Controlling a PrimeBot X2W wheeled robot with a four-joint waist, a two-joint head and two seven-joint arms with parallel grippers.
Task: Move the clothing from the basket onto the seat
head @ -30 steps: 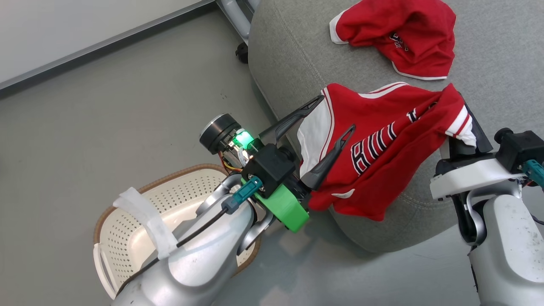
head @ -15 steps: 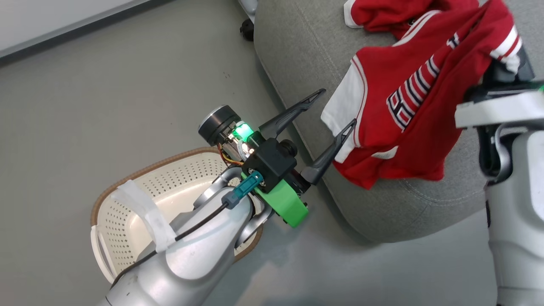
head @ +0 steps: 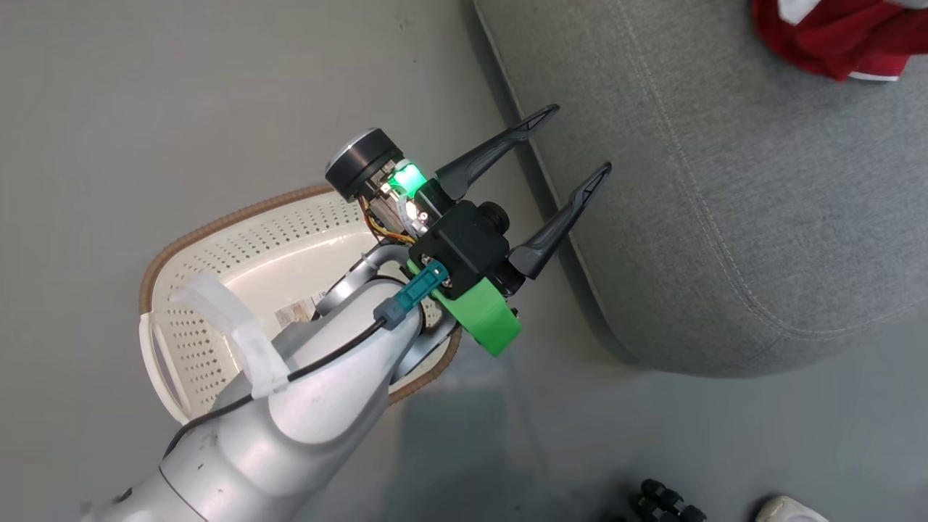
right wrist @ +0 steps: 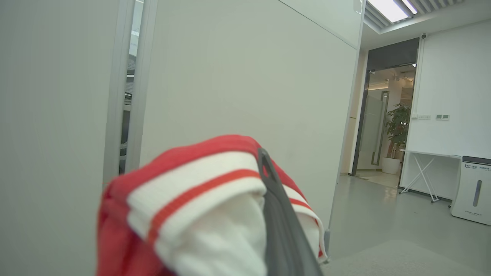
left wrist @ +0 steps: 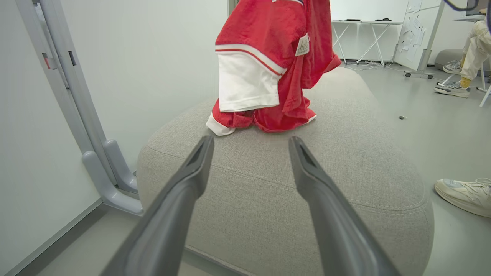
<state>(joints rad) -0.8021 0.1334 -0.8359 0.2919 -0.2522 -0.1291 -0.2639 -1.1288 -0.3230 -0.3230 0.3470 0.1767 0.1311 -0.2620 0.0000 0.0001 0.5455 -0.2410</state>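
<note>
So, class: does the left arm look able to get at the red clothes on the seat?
Probably yes: the left gripper is open and aimed at the red clothes, with bare seat between.

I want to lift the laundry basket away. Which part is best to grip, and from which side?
On the basket I would grip the brown woven rim on its far, uncovered arc, coming from above, one of the jaws inside, one outside. The wall there is thin and upright, and the near side lies under the left arm.
</note>
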